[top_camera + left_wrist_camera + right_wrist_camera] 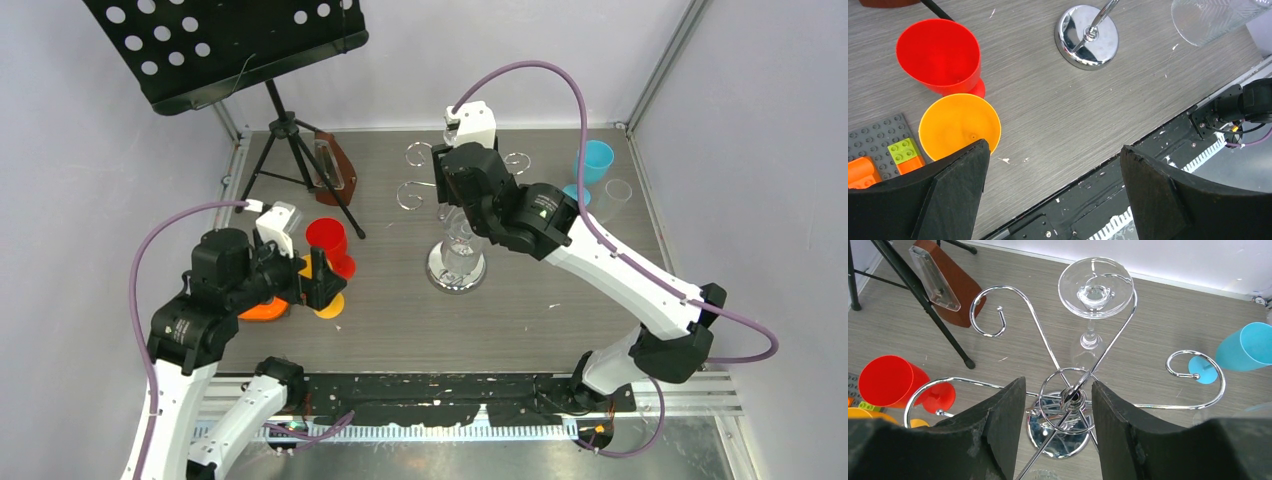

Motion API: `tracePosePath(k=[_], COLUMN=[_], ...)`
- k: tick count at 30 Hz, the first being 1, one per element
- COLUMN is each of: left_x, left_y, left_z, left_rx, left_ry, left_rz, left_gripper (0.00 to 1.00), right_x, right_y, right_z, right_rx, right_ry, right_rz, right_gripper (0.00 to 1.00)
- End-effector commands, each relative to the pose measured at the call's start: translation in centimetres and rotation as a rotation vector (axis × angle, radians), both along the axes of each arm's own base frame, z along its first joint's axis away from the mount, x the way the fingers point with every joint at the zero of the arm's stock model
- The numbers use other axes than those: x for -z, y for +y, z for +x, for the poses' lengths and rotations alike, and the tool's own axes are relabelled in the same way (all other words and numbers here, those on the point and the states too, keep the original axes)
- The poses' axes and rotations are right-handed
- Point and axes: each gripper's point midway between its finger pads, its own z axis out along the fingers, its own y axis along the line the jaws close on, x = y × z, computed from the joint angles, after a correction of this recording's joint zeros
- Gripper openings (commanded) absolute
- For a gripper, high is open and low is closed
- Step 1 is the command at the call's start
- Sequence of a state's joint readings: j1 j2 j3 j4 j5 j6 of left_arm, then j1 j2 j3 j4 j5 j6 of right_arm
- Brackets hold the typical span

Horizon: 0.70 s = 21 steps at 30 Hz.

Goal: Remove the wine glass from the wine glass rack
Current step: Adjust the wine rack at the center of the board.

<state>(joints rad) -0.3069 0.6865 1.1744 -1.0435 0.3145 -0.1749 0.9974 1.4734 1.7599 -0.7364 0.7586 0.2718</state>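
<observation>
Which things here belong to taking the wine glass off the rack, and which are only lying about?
For the job:
- wine glass, hanging upside down
- wine glass rack
- right claw, above the rack's centre

Just lying about:
- red cup
- orange cup
- blue cup
- black music stand
- toy bricks

My tool (1058, 387) hangs over the wine glass rack (1070, 396), jaws apart either side of its centre ring. Beyond, the wine glass (1095, 287) hangs foot-up in one scroll arm.

Clear wine glass (1095, 290) hangs upside down, foot hooked in chrome wine glass rack (1087, 40) arm.
</observation>
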Motion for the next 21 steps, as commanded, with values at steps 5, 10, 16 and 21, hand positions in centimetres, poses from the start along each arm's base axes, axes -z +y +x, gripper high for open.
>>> tracePosePath(k=[5, 10, 16, 21], left_x=[-0.5, -0.5, -0.4, -0.4], left_y=[0.0, 0.1, 0.2, 0.3], left_z=[0.6, 0.6, 0.6, 0.6], left_rx=[0.000, -0.002, -0.005, -0.013], left_ry=[-0.055, -0.057, -0.054, -0.054], left_rz=[0.005, 0.010, 0.013, 0.018], left_gripper=[0.99, 1.00, 1.00, 1.00], right_x=[-2.2, -1.9, -1.2, -0.6], right_y=[-0.5, -1.0, -1.4, -1.6], right_z=[1.1, 1.3, 1.6, 1.9], right_rx=[0.072, 0.088, 0.095, 0.098], right_ry=[-0.069, -0.079, -0.079, -0.086], right_rz=[0.052, 0.040, 0.033, 0.030], right_gripper=[0.55, 0.53, 0.52, 0.51])
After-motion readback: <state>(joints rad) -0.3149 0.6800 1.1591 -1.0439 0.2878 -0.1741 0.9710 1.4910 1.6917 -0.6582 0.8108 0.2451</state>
